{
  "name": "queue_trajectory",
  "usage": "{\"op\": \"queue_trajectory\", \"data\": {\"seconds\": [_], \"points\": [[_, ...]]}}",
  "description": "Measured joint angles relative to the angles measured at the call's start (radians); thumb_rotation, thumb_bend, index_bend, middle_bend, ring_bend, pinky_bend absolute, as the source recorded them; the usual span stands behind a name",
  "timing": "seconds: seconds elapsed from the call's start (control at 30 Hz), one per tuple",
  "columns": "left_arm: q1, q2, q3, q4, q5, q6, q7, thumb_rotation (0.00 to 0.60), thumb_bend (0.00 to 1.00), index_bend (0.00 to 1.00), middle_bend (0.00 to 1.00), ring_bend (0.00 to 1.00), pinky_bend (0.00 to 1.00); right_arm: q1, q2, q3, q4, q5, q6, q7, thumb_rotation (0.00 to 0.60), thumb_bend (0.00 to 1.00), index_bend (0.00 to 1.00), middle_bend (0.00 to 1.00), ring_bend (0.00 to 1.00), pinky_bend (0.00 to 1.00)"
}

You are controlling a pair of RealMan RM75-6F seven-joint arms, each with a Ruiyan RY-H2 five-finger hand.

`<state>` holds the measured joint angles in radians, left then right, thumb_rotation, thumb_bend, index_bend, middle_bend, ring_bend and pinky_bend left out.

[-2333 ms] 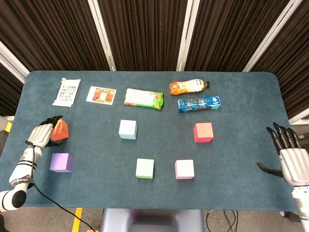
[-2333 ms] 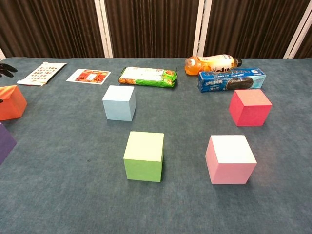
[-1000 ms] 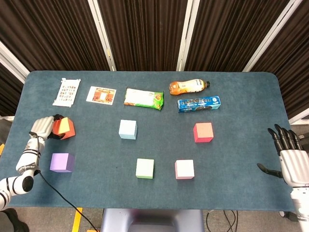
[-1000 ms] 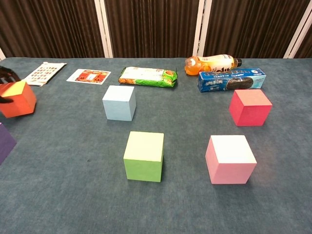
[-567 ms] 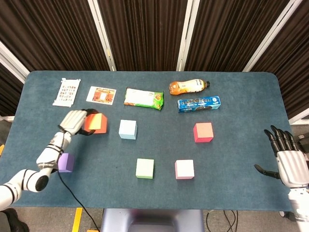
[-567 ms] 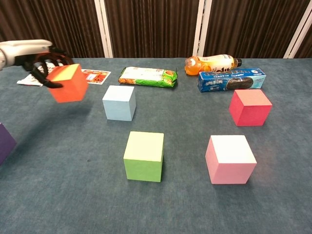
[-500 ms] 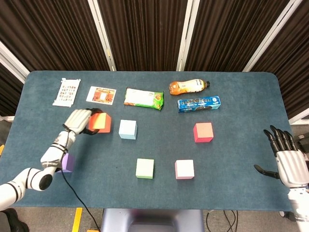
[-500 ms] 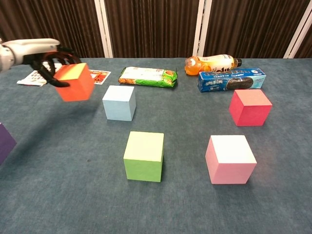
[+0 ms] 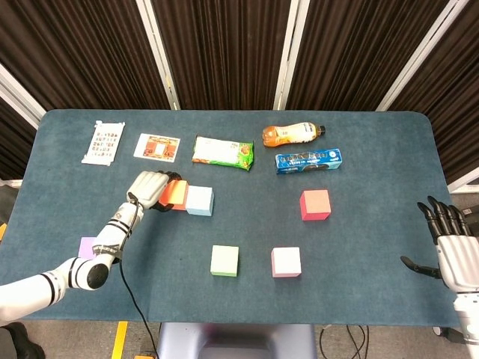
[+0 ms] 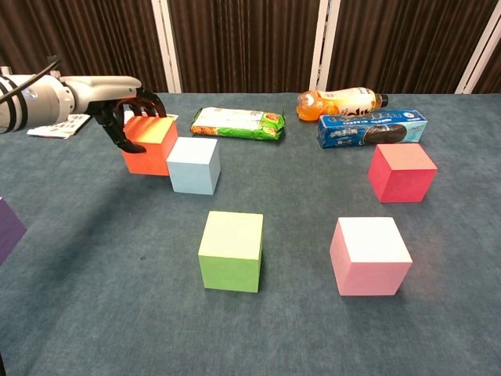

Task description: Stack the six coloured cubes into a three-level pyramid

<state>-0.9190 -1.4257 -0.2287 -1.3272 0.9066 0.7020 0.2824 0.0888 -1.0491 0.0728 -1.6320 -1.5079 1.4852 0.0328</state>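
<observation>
Head view, from left to right: a purple cube (image 9: 87,247) sits near the counter's (image 9: 374,224) left edge, partly hidden behind the left arm. The left hand (image 9: 148,188) has its dark fingers (image 10: 117,129) wrapped around an orange cube (image 9: 174,194), which is pressed up against the left side of a light blue cube (image 9: 200,200); whether the orange cube rests on the counter cannot be told. Nearer the front edge stand a green cube (image 9: 224,260) and a pink cube (image 9: 286,262), apart from each other, and a red cube (image 9: 315,204) stands alone further back on the right. Along the back lie a printed sheet (image 9: 103,142), a card (image 9: 156,146), a green snack pack (image 9: 223,151), an orange drink bottle (image 9: 293,134) on its side and a blue biscuit pack (image 9: 308,160). At far right, off the counter, the right hand (image 9: 451,250) holds nothing, fingers spread.
</observation>
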Motion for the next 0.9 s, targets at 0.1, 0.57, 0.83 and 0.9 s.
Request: {"op": "queue_trajectory", "data": {"seconds": [0.1,0.57,0.83,0.9], "points": [[-0.004,0.003,0.007,-0.012,-0.041,0.006,0.014,0.6,0.32,0.32,0.42,0.42,0.45,0.002,-0.003,-0.001,0.006,0.0,-0.004,0.002,0.6,0.03,0.0,0.01,0.0,0.1],[-0.051,-0.058,0.035,0.027,-0.15,0.012,0.063,0.6,0.32,0.29,0.39,0.39,0.44,-0.002,-0.005,0.001,0.013,0.013,-0.007,-0.001,0.6,0.03,0.0,0.01,0.0,0.1],[-0.072,-0.097,0.042,0.075,-0.192,-0.003,0.071,0.6,0.32,0.29,0.39,0.39,0.43,-0.006,-0.007,0.002,0.02,0.02,-0.006,0.001,0.6,0.03,0.0,0.01,0.0,0.1],[-0.076,-0.105,0.044,0.083,-0.202,-0.003,0.074,0.6,0.32,0.29,0.39,0.39,0.43,-0.008,-0.007,0.002,0.022,0.022,-0.005,0.003,0.6,0.03,0.0,0.01,0.0,0.1]]}}
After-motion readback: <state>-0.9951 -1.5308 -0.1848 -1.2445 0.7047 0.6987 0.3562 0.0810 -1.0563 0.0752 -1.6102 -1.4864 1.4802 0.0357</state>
